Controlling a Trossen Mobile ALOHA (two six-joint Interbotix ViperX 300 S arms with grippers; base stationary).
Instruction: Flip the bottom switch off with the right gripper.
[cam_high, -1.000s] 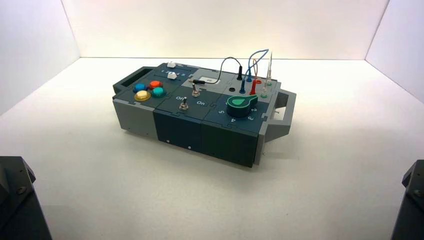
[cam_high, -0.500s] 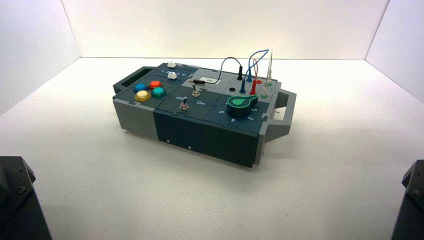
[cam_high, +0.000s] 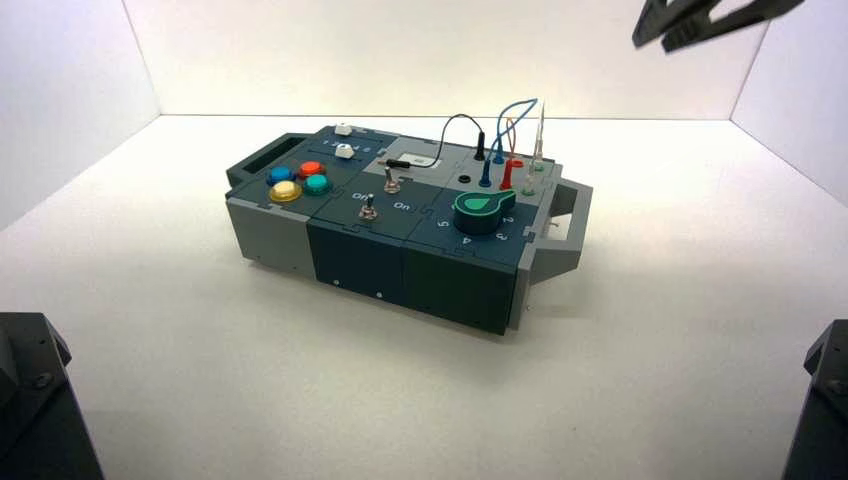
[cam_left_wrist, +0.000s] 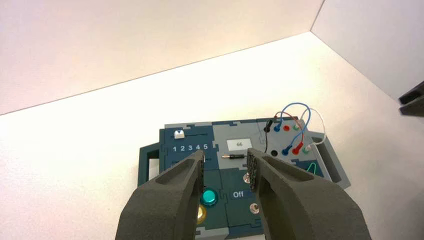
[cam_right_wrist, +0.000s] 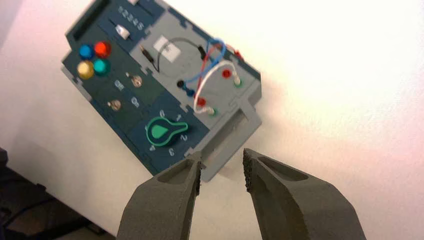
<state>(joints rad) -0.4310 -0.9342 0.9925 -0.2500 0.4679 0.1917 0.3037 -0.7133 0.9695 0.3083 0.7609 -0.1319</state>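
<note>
Right now the bottom switch (cam_high: 368, 208), a small silver toggle, is standing on the dark middle panel near the box's front edge, with "Off" and "On" lettering behind it. Nothing is touching it. A second silver toggle (cam_high: 391, 181) is standing just behind it, on the far side of the lettering. To their right, the green knob (cam_high: 480, 212) is sitting on the front right panel, its pointer aiming between 1 and 2. To their left, four round buttons are clustering on the front left panel: blue (cam_high: 281, 175), red (cam_high: 312, 170), yellow (cam_high: 285, 191) and green (cam_high: 317, 185). Behind these, two white sliders (cam_high: 344, 151) are resting on the back left panel, beside a row of numbers.

Farther back, a black wire (cam_high: 459, 117) is arching from a socket toward the middle, its other plug lying by a white label (cam_high: 418, 160). Blue (cam_high: 516, 103), red (cam_right_wrist: 206, 59) and white wires (cam_right_wrist: 206, 82) are looping over the sockets at the back right. Handles are jutting from both ends of the box (cam_high: 409, 272).

The right gripper (cam_high: 656, 44) is hanging in the air beyond the box's right end, well apart from the switch; its fingers are standing spread, gripping nothing. The left gripper (cam_left_wrist: 226, 154) is waiting above the table (cam_high: 300, 400), its fingers also spreading around nothing.
</note>
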